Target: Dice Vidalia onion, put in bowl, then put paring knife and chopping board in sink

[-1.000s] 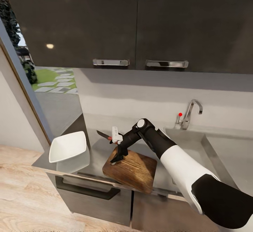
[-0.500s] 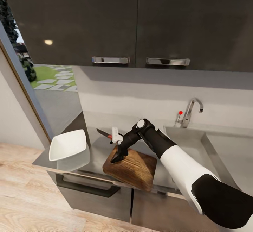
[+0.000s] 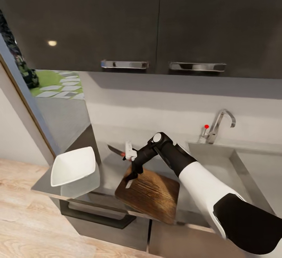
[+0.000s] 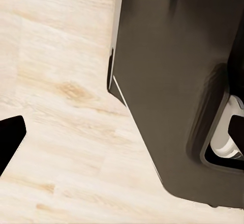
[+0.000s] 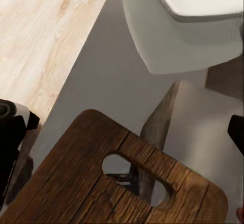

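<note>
The brown chopping board (image 3: 152, 197) lies at the countertop's (image 3: 109, 168) front edge, its slot (image 5: 134, 177) towards the bowl. My right gripper (image 3: 131, 175) points down over that slot end and is open, its fingers spread wide (image 5: 122, 132) with nothing between them. Just behind the wrist, the paring knife (image 3: 116, 150) lies on the countertop, red handle towards the arm and dark blade pointing left. The white bowl (image 3: 74, 166) sits at the countertop's left end (image 5: 203, 0). The grey sink (image 3: 231, 160) is at the right, partly behind my forearm. My left gripper (image 4: 122, 142) hangs open over the floor.
A chrome tap (image 3: 220, 125) with a red knob (image 3: 206, 126) stands behind the sink. Dark wall cabinets (image 3: 156, 23) hang above the worktop. A window wall borders the left side. The pale wooden floor (image 4: 61, 96) lies below, beside my dark base (image 4: 173, 81).
The head camera has shifted, so the tap and sink sit further right in the picture. My right gripper stays over the board's slot end, and the knife and bowl have not moved.
</note>
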{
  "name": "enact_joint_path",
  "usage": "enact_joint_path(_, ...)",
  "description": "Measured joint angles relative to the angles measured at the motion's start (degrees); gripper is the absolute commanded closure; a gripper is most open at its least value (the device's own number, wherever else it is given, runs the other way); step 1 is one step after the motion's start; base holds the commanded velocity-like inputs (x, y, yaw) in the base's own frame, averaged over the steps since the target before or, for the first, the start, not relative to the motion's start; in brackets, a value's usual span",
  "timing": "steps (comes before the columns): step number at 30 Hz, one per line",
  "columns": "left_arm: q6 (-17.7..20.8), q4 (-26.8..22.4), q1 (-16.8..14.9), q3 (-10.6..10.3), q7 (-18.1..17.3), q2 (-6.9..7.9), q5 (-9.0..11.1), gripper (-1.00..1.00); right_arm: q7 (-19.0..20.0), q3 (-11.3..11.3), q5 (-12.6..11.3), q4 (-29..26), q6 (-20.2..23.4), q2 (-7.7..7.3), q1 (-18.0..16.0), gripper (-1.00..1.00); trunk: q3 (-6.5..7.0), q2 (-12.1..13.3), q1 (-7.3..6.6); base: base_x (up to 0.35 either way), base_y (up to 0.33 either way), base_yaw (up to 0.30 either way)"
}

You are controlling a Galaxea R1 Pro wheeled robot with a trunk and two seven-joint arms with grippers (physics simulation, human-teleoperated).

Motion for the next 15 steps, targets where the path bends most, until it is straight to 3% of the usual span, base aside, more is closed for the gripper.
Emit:
enact_joint_path(11, 0.1, 0.0, 0.0, -0.1, -0.1, -0.04, 0.0, -1.00, 0.1, 0.1, 0.6, 0.7, -1.0, -0.01, 0.0, -1.00, -0.16, 0.0, 0.02, 0.066, 0.038, 0.000)
enact_joint_path(13, 0.1, 0.0, 0.0, -0.1, -0.1, -0.03, 0.0, -1.00, 0.2, 0.3, 2.0, 0.7, -1.8, 0.02, 0.0, -1.00, -0.16, 0.0, 0.02, 0.003, 0.002, 0.000)
enact_joint_path(14, 0.0, 0.0, 0.0, -0.1, -0.1, -0.04, 0.0, -1.00, 0.3, 1.3, 4.7, 0.7, -2.9, 0.08, 0.0, -1.00, -0.16, 0.0, 0.02, 0.002, 0.001, 0.000)
enact_joint_path(15, 0.0, 0.0, 0.0, -0.1, -0.1, -0.02, 0.0, -1.00, 0.3, 1.7, 5.4, 0.7, -3.2, 0.10, 0.0, -1.00, -0.16, 0.0, 0.02, 0.000, 0.000, 0.000)
